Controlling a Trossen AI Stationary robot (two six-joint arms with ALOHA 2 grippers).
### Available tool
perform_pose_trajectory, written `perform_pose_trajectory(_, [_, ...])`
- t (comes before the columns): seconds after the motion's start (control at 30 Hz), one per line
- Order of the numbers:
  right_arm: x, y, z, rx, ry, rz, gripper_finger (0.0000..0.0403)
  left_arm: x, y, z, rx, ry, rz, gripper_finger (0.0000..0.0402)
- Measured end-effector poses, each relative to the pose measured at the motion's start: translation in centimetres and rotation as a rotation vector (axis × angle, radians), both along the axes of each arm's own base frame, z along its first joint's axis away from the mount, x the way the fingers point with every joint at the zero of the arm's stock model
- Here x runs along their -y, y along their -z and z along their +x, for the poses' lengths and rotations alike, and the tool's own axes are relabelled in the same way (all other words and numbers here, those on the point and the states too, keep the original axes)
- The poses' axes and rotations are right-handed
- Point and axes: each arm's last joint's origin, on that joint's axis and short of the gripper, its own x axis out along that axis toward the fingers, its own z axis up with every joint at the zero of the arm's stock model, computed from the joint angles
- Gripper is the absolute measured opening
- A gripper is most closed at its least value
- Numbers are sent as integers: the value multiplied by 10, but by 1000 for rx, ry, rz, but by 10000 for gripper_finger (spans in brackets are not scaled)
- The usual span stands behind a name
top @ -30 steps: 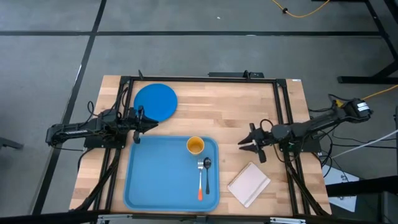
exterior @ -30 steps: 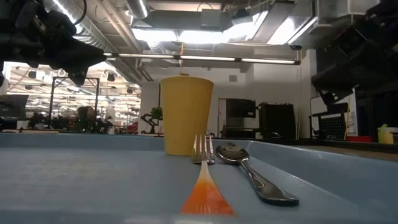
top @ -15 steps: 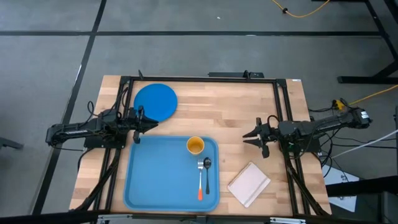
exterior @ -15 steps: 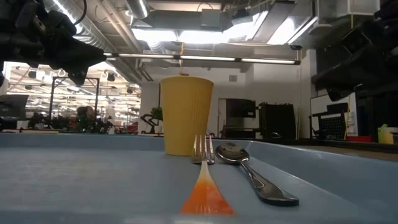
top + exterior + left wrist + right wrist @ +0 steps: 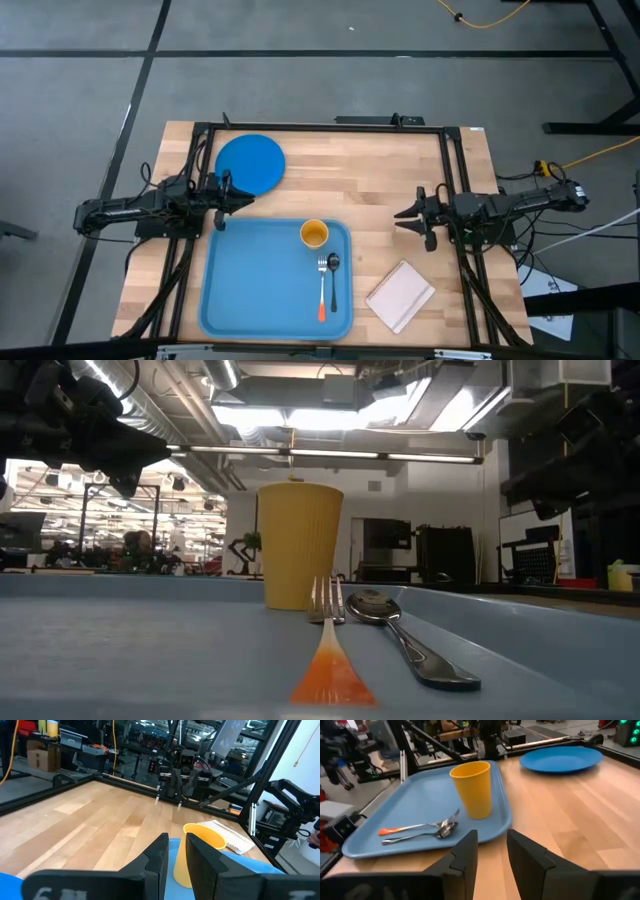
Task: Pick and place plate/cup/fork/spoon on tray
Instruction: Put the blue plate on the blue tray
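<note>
The light-blue tray [image 5: 260,285] lies at the table's near middle. The orange-yellow cup [image 5: 314,235] stands upright on its base in the tray's far right part. The fork [image 5: 322,290] and the dark spoon [image 5: 333,280] lie side by side on the tray floor, just near of the cup. The blue plate [image 5: 250,163] lies flat on the table at the far left, off the tray. My left gripper [image 5: 248,199] hovers slightly open between plate and tray. My right gripper [image 5: 399,216] is slightly open and empty, to the right of the tray.
A small white rectangular pad [image 5: 400,295] lies on the table to the right of the tray's near corner. Bare wood lies between the plate and my right gripper. Black frame rails [image 5: 455,170] run along the table's left, right and far edges.
My right gripper has drawn back from the tray toward the table's right edge and a little toward the far edge, holding nothing. The cup, fork, spoon and plate have stayed where they were.
</note>
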Motion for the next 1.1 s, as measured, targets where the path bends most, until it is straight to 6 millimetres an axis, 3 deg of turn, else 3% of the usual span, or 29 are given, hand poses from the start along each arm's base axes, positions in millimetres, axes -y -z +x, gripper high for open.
perform_pose_trajectory(0.27, [0,0,0,-7,19,96,110,0,0,0,0,0,0,59])
perform_pose_trajectory(0.57, [1,2,1,-16,20,-93,110,0,0,0,0,0,0,59])
perform_pose_trajectory(1.1, [1,-5,-2,53,-3,-52,110,0,0,0,0,0,0,59])
